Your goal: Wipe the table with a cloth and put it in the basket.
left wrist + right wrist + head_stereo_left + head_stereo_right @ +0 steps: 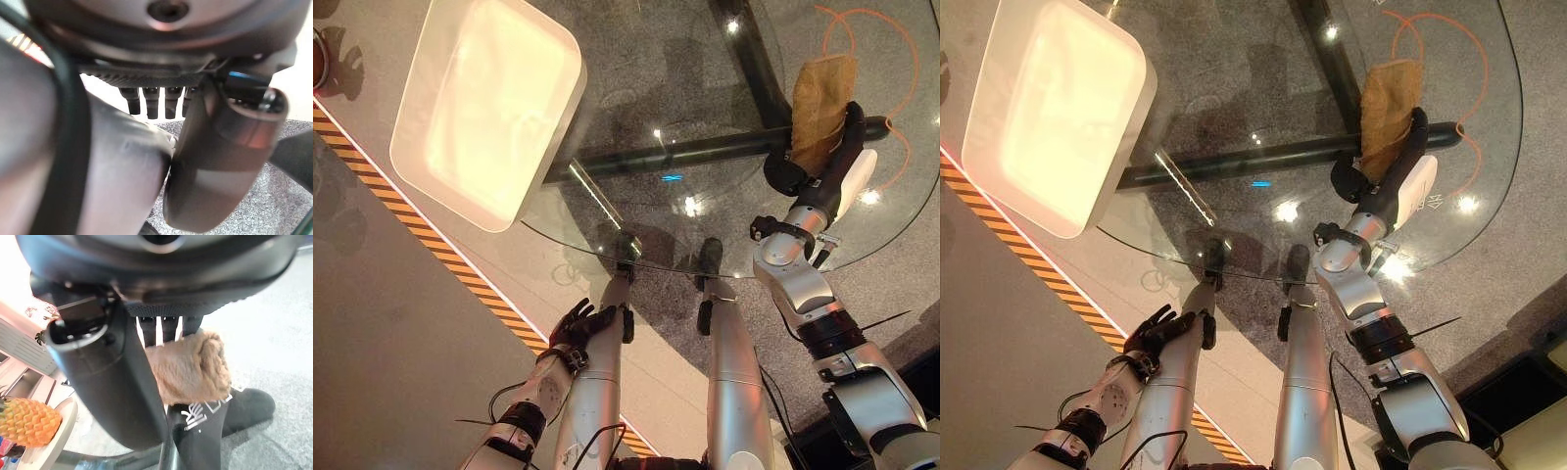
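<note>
A tan cloth (822,98) lies on the round glass table (705,69) at its right side. My right hand (818,171) reaches over the near edge and is closing on the cloth's near end. In the right wrist view the bunched cloth (188,369) sits between the thumb and the fingers. The white rectangular basket (566,117) stands on the table's left part, well away from the cloth. My left hand (579,328) hangs low below the table's near edge, open and holding nothing.
A dark frame bar (705,147) runs under the glass. An orange cable (901,59) loops on the floor beneath the table's right side. Striped tape (431,245) crosses the floor at left. A pineapple (27,423) sits on a plate nearby.
</note>
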Available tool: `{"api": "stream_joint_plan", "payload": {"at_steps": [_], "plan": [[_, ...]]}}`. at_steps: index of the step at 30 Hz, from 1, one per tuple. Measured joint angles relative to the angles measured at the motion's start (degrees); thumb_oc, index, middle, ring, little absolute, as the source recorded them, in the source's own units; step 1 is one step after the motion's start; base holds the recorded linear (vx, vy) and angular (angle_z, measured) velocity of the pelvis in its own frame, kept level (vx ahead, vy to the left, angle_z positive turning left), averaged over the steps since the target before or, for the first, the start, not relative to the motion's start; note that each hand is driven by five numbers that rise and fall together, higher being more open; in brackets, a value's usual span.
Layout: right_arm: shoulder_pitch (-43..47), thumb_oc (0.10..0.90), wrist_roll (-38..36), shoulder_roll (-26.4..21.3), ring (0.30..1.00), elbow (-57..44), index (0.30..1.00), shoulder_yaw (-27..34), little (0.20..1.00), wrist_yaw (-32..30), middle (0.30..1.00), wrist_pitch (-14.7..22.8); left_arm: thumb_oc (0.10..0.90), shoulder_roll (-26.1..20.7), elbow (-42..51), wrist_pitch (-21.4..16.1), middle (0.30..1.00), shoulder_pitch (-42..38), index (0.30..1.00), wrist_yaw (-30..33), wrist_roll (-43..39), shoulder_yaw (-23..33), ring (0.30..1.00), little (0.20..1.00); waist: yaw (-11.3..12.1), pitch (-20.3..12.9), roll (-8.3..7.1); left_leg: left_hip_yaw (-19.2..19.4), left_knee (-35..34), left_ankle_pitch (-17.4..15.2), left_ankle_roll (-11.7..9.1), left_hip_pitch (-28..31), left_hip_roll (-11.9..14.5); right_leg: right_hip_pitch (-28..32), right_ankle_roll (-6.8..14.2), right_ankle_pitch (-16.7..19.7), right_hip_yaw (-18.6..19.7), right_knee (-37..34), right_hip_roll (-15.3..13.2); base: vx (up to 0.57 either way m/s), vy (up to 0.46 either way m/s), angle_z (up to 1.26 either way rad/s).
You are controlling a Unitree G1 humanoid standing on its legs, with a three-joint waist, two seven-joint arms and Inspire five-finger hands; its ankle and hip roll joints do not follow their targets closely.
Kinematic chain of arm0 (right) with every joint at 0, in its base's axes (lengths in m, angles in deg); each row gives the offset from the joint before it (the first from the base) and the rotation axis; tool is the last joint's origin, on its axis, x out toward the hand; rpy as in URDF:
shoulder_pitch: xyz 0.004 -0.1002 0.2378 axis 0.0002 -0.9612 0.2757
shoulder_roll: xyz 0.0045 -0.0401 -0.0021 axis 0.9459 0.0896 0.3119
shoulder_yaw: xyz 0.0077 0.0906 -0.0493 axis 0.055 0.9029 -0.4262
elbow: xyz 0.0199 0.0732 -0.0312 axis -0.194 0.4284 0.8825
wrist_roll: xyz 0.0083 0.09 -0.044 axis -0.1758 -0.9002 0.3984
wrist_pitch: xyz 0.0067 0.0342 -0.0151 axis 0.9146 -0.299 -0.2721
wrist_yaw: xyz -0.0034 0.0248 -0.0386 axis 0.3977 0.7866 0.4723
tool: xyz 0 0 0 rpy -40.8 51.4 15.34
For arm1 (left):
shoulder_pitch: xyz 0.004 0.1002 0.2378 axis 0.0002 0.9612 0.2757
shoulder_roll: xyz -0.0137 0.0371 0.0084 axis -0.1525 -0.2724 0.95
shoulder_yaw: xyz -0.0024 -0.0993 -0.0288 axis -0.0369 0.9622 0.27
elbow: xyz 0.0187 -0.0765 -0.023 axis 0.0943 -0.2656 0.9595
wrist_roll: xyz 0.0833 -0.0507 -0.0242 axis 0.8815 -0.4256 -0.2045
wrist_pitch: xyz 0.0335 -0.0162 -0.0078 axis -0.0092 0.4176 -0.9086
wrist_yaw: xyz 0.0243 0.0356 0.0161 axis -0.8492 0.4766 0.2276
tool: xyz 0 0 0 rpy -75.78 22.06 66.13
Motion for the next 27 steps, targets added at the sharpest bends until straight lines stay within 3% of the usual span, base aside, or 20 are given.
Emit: {"api": "stream_joint_plan", "payload": {"at_steps": [27], "plan": [[-0.9, 0.1, -0.1, -0.1, 0.3, 1.7, 0.3, -0.2, 0.2, 0.0, 0.3, 0.0, 0.8, -0.4, 0.6, 0.0, 0.9, -0.1, 0.9, -0.1, -2.2, 0.0, 0.9, 0.9, 0.0, 0.0, -0.01, -0.2, 1.0, 0.2, -0.2, -1.5, 0.0, -1.5, -0.2, 0.0, -0.1, 1.1, 0.0, 0.0, 0.0, 0.0]]}}
